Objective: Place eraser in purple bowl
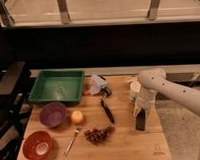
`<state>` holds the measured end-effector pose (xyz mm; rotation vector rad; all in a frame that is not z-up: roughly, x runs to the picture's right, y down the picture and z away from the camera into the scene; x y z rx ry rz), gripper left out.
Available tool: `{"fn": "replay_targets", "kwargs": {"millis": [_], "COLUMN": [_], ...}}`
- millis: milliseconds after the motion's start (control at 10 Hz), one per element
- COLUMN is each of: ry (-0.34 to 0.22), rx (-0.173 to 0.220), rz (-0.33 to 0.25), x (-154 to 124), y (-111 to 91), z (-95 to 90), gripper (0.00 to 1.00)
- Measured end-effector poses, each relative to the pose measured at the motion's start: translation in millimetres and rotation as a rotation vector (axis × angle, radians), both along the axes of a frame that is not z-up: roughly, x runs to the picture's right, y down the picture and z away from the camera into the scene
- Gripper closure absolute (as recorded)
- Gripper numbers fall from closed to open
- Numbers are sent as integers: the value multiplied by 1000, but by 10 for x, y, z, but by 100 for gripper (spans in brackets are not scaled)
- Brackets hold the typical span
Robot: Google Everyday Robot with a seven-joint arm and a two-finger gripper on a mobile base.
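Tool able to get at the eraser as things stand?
Yes. The tool already holds the far end of the eraser; nothing lies between them, and the black-handled utensil sits well apart from both.

On the desk [121, 149] are one purple bowl [53, 114], one red bowl [37, 145], one tray [57, 72], one fork [72, 140]. One gripper [140, 111] holds the eraser.

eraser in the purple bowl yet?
Out. The eraser is held in the gripper; the purple bowl sits apart, across the table.
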<state>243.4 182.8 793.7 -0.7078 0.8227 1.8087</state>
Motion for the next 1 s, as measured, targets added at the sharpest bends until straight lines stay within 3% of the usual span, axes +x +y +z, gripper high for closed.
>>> {"fn": "replay_targets", "kwargs": {"millis": [200, 400, 700, 900, 1000], "ry": [-63, -156, -338, -480, -514], "rx": [50, 73, 104, 146, 162], "rz": [-10, -21, -52, -66, -70], "x": [-111, -325, -1005, -1574, -1725], "y": [-338, -503, -670, -791, -832], "z": [-222, -329, -455, -543, -574], "gripper": [100, 100, 100, 100, 100]}}
